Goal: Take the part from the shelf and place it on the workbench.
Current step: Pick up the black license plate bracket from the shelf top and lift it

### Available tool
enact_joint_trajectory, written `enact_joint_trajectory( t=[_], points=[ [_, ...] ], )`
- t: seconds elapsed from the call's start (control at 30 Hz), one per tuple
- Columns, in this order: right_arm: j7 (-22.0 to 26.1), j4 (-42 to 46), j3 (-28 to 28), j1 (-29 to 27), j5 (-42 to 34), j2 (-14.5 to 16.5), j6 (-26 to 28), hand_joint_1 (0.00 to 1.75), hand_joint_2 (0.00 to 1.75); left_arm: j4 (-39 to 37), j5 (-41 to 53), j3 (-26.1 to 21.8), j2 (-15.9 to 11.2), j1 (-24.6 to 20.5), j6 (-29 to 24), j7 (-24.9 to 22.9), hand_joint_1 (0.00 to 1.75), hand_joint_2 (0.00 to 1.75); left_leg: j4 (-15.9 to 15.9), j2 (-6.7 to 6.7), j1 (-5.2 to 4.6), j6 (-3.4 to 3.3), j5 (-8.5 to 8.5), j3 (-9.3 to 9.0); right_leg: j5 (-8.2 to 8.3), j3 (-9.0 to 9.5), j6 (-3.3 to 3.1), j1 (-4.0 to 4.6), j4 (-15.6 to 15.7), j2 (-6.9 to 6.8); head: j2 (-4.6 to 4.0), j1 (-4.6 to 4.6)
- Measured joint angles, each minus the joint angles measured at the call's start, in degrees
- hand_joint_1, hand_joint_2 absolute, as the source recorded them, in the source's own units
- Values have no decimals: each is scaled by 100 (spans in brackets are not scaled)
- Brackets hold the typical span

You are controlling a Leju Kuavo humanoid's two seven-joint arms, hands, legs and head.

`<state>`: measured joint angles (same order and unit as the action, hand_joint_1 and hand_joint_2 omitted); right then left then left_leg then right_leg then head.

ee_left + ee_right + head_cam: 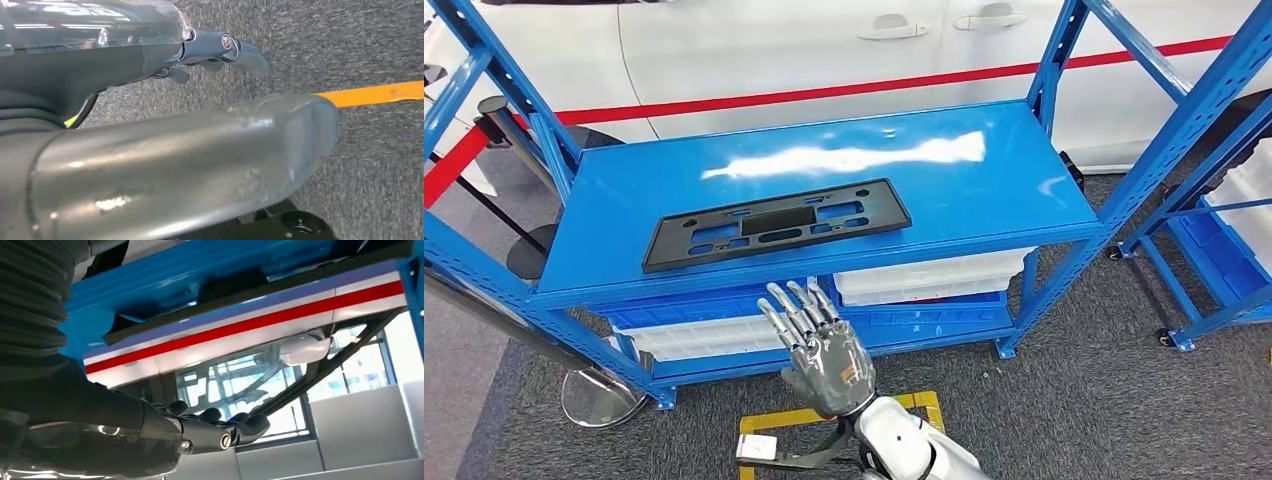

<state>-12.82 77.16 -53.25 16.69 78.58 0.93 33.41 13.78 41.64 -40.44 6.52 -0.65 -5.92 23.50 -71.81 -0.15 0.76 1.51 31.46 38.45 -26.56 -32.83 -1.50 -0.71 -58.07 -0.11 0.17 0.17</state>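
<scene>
Black part (776, 224) flat on shelf (984, 190) | white bins (929, 276) below

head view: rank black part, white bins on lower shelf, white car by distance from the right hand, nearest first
From the right hand, raised in front of the shelf:
1. black part, flat on the top shelf, just beyond the fingertips.
2. white bins, lower shelf, below the hand.
3. white car, behind the shelf, farthest.

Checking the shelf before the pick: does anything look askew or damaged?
Only slightly: the black part lies flat on the blue shelf but at a slant to its front edge. No damage shows. The right hand, fingers apart, is not yet touching it.
</scene>
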Motion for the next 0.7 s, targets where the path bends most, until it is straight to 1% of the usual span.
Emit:
enact_joint_trajectory(
  t=[0.03,0.07,0.1,0.13,0.17,0.23,0.27,0.3,0.33,0.37,0.4,0.43,0.47,0.5,0.63,0.7],
  points=[
    [4,-46,-3,3,64,56,38,0,175,1,19,-3,-9,-2,26,-1,0,0,402,1,4,-8,-227,-186,-10,8,11,-3,-9,5,-1,-1],
    [26,-107,0,14,124,125,81,0,175,1,37,-8,-19,-6,56,-3,0,0,804,0,-1,-21,-382,-375,-22,12,28,6,-21,11,-1,-1],
    [62,-195,6,29,198,210,125,0,175,1,64,-16,-30,-15,96,-6,0,0,1121,-5,-8,-47,-487,-526,-30,9,53,14,-31,20,-1,-3],
    [109,-306,15,40,282,308,166,0,175,0,91,-28,-39,-25,142,-11,0,0,1291,-10,-18,-75,-515,-601,-33,4,80,23,-36,25,-2,-4],
    [165,-422,31,45,374,406,208,0,175,-1,121,-44,-47,-37,194,-18,0,0,1335,-16,-32,-108,-493,-615,-29,-3,112,28,-32,29,-1,-5],
    [285,-603,87,44,537,573,286,0,175,-1,180,-79,-60,-50,294,-34,0,0,1367,-17,-24,-185,-523,-617,-30,-2,177,22,-27,28,-1,-5],
    [340,-656,122,45,594,632,323,0,175,0,203,-92,-63,-53,332,-41,0,0,1390,-15,-14,-231,-538,-627,-78,-24,203,22,-87,26,-1,1],
    [391,-705,165,48,638,684,359,0,175,0,223,-103,-67,-55,361,-46,0,0,1415,-10,-3,-276,-550,-637,-180,-97,220,23,-248,24,-1,11],
    [443,-764,213,49,677,735,390,0,175,-1,245,-114,-72,-59,389,-50,0,0,1428,-5,-1,-311,-555,-644,-337,-234,231,20,-535,22,-1,19],
    [497,-851,269,48,716,789,417,0,175,0,266,-125,-80,-64,418,-55,0,0,1430,-3,-11,-335,-551,-643,-519,-430,236,23,-921,22,-1,28],
    [554,-948,331,41,764,843,437,0,175,0,293,-138,-89,-67,451,-61,0,0,1428,-1,-23,-348,-546,-643,-668,-637,239,22,-1312,22,-1,32],
    [614,-1045,388,32,816,890,453,0,175,1,320,-150,-97,-70,489,-68,0,0,1426,-2,-36,-355,-541,-644,-752,-801,241,21,-1610,21,-1,31],
    [659,-1113,428,25,856,920,466,0,175,1,340,-158,-102,-70,517,-73,0,0,1424,-3,-44,-360,-537,-646,-781,-902,240,21,-1783,21,0,32],
    [688,-1148,451,21,882,936,475,0,175,1,354,-162,-104,-71,533,-76,0,0,1422,-4,-50,-363,-535,-649,-771,-941,237,21,-1843,21,1,33],
    [708,-1173,464,20,899,946,483,0,175,0,362,-165,-107,-71,546,-80,0,0,1422,-5,-53,-366,-532,-652,-739,-942,233,21,-1830,20,1,33],
    [733,-1200,480,22,926,962,497,0,175,0,375,-170,-109,-71,564,-88,0,0,1422,-8,-60,-367,-527,-661,-656,-911,224,22,-1742,20,0,33]
  ],
)
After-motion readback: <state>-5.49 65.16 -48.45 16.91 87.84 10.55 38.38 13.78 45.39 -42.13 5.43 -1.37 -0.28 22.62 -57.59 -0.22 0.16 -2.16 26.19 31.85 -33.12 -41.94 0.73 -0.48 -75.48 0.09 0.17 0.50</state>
